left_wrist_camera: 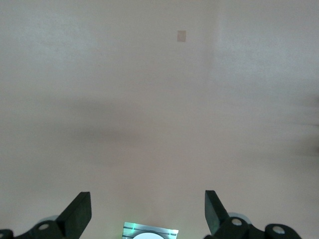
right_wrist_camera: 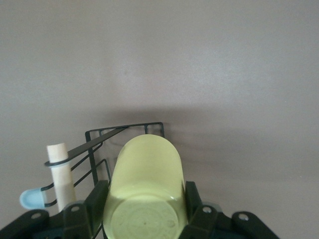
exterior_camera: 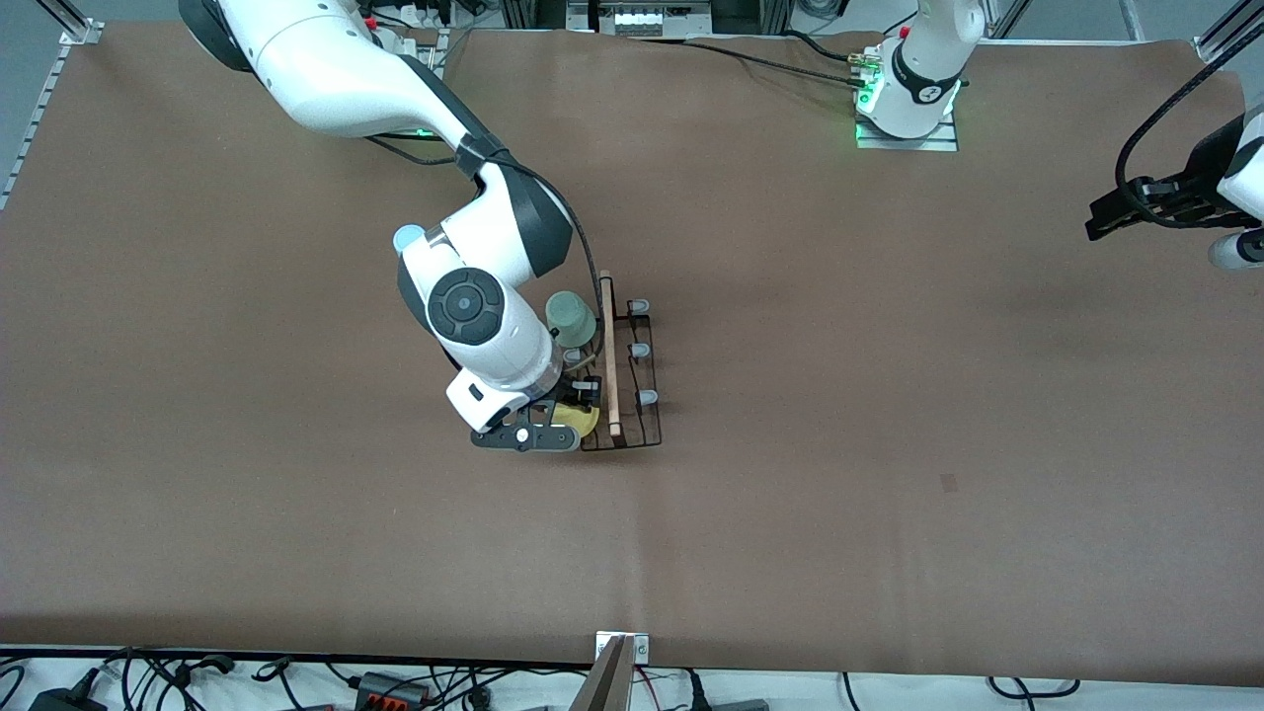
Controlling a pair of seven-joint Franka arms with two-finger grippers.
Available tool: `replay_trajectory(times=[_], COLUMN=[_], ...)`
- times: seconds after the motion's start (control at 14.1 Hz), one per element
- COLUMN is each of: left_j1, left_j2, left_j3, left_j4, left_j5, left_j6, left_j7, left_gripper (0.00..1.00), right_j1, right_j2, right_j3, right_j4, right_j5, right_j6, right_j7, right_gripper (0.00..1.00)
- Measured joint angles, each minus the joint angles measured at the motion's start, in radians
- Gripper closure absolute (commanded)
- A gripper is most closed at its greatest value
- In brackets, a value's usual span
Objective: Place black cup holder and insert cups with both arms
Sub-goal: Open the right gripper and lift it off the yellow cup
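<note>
- We see the black cup holder (exterior_camera: 624,380) standing near the middle of the table (exterior_camera: 889,444), with its wooden rod handle (exterior_camera: 609,355) on top.
- The right gripper (exterior_camera: 571,410) is over the end of the holder nearer to the front camera; its fingers (right_wrist_camera: 196,201) pinch the yellow cup (right_wrist_camera: 144,191), which is upside down.
- The mint green cup (exterior_camera: 570,316) sits upside down on the holder, at its end nearer to the robots' bases.
- The left gripper (left_wrist_camera: 148,211) waits over the table edge at the left arm's end, with fingers spread wide and nothing between them.
</note>
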Motion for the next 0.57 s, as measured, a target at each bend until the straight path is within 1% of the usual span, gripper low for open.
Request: replay_trajectory(times=[0.07, 0.14, 0.43, 0.57], left_j1=[0.000, 0.000, 0.000, 0.000], left_j2=[0.000, 0.000, 0.000, 0.000], left_j3=[0.000, 0.000, 0.000, 0.000], left_j4=[0.000, 0.000, 0.000, 0.000], left_j5=[0.000, 0.000, 0.000, 0.000], left_j6=[0.000, 0.000, 0.000, 0.000], left_j7=[0.000, 0.000, 0.000, 0.000], left_gripper=[0.00, 0.00, 0.00, 0.00], right_j1=[0.002, 0.007, 0.012, 0.008], right_j2=[0.007, 0.012, 0.017, 0.005], right_j3=[0.000, 0.000, -0.005, -0.013], right_j4=[0.000, 0.000, 0.004, 0.013], right_j5=[0.000, 0.000, 0.000, 0.000], right_j6=[0.006, 0.014, 0.019, -0.019], right_j7=[0.000, 0.000, 0.000, 0.000], right_gripper=[0.56, 0.01, 0.00, 0.00])
